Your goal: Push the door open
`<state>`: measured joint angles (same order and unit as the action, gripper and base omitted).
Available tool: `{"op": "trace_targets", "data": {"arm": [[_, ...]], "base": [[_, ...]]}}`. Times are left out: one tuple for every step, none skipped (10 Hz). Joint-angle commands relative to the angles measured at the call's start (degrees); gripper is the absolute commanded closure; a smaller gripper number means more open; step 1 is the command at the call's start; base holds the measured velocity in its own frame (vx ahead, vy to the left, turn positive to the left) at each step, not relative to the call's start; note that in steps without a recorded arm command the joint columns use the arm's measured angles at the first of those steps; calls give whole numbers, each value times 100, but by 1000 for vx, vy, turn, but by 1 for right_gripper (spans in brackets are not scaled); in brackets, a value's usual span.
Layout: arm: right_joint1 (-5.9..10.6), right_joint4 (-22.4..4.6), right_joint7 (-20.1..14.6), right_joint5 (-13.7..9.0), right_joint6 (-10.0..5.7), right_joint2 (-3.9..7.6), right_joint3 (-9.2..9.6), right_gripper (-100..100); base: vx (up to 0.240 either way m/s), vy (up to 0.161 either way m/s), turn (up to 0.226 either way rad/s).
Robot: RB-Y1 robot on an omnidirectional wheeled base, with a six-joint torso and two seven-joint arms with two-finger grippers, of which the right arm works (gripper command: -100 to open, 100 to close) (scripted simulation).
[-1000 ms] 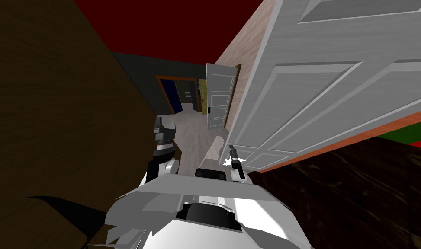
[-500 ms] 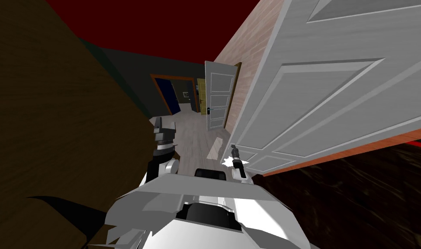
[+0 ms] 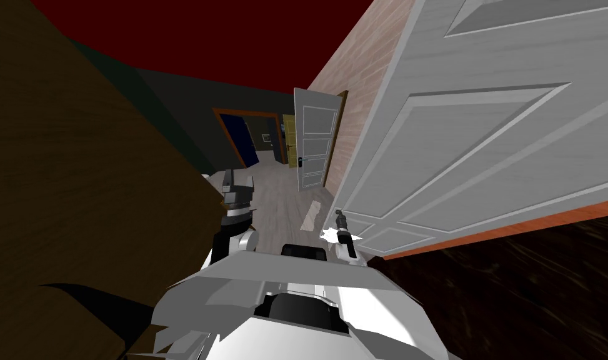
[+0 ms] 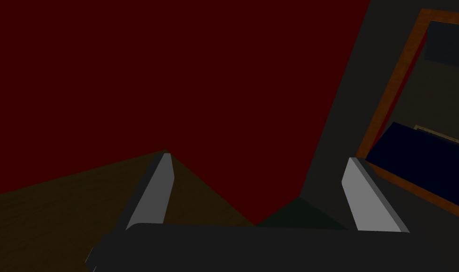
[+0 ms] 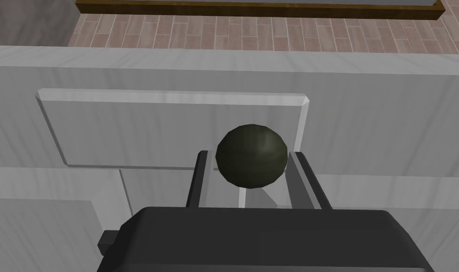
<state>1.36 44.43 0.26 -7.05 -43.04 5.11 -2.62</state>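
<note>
The white panelled door point(image 3: 477, 137) stands close on my right, slanting across the head view. Its round dark knob point(image 5: 252, 156) sits in front of a raised panel of the door point(image 5: 167, 132). My right gripper point(image 5: 248, 154) is shut on the knob, with one finger point(image 5: 202, 182) pressed to each side. In the head view the right gripper point(image 3: 341, 220) touches the door low down near its edge. My left gripper point(image 3: 237, 184) is raised beside a brown wall, its fingers point(image 4: 153, 189) wide apart and empty.
A dark brown wall point(image 3: 77, 156) runs close along my left. Ahead lies a corridor with a pale floor point(image 3: 284, 200), a brick wall point(image 3: 352, 94), another white door point(image 3: 315, 140) standing ajar and a doorway with a blue door point(image 3: 240, 140). Dark floor point(image 3: 515, 287) lies right.
The whole head view has shifted as I moved. The door's lower edge has swung further round. My right gripper has stayed on the knob; the left arm has kept its pose.
</note>
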Motion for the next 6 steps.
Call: {"op": "trace_targets", "data": {"arm": [[20, 27, 20, -38, -15, 21, -77, 100], [25, 16, 43, -68, -18, 26, -139, 100], [30, 4, 67, -101, -22, 30, -206, 100], [36, -9, 92, -136, -25, 33, -277, 100], [41, -23, 118, -171, -29, 34, -350, 100], [47, -36, 144, -206, -32, 34, -421, 100]], "base": [[193, 45, -43], [184, 43, -47], [172, 63, -52], [180, 49, -56], [208, 41, -74], [234, 79, -84]]}}
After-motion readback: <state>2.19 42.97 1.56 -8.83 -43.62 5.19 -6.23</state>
